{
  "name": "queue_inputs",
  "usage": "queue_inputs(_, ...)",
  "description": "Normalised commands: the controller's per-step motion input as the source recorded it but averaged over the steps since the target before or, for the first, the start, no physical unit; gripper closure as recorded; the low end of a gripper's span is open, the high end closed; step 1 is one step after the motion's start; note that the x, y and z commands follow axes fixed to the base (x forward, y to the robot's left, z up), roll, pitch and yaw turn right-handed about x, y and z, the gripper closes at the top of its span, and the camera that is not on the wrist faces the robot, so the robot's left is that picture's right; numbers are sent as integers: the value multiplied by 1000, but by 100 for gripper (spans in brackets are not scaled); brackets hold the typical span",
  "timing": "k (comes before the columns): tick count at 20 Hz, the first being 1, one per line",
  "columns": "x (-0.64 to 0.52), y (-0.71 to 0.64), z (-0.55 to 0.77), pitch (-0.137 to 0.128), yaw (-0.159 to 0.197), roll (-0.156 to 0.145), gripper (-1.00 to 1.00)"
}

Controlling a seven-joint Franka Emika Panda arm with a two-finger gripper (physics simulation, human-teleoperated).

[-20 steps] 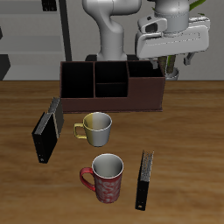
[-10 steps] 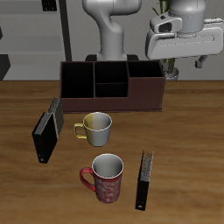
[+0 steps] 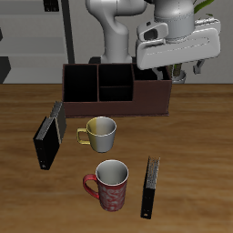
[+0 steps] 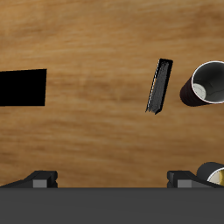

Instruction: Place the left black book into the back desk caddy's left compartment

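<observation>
Two black books (image 3: 150,187) (image 3: 49,136), two mugs (image 3: 109,185) (image 3: 100,134), one desk caddy (image 3: 116,98).

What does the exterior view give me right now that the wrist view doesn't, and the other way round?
Only the exterior view shows the desk caddy, the thicker black book and the hand from outside, high above the table. Only the wrist view looks straight down on the slim black book. Both show that book, the red mug and the yellow mug.

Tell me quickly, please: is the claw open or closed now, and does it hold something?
Claw: open; it holds nothing that shows. The left black book stands on the table, untouched.
</observation>
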Motion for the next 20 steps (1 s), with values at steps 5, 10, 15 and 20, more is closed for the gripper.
queue_inputs(5, 189, -379, -87, -48, -19, -70, -100)
queue_inputs(10, 109, -261, -61, -14, 28, -153, -100)
queue_inputs(15, 116, -117, -82, 11, -11, -156, -100)
queue_inputs(20, 147, 27, -62, -4, -8, -32, -100)
